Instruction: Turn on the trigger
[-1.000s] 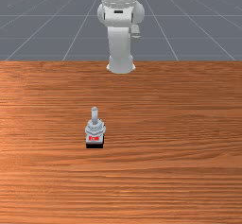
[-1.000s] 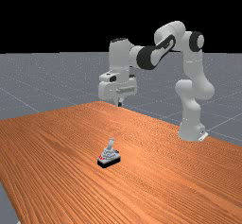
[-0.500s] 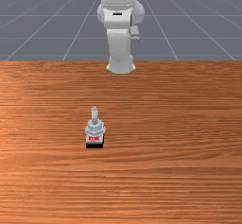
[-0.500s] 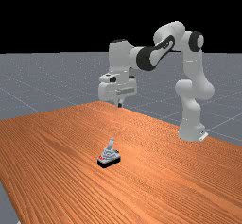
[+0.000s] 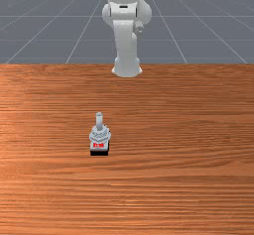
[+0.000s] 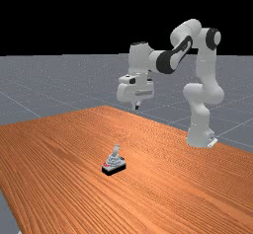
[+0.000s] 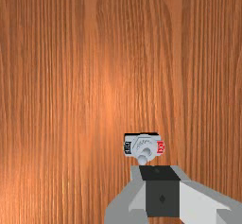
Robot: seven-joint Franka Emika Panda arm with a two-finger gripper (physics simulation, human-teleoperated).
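In the far view my gripper [image 6: 136, 107] hangs high above the table, pointing down, on the arm-base side of the grey toggle switch [image 6: 114, 164]. The switch stands in the front view, left of the middle, with its lever [image 5: 99, 120] sticking up and a red label [image 5: 98, 145] on the side facing the camera. Seen in the wrist view, my gripper [image 7: 159, 172] has its dark fingertips together, holding nothing, and the switch's lever knob [image 7: 142, 159] appears just beyond them. Red [image 7: 160, 147] and black [image 7: 127, 147] labels mark opposite sides of the switch.
The wooden table [image 5: 183, 130] spreads around the switch. At its back edge in the front view stands the arm's white base [image 5: 127, 68]; the far view has this base [image 6: 200, 135] on its right.
My hand has moved toward the far view's right, back toward the arm's base, with its fingertips a little higher in that view. The switch has kept its place and pose.
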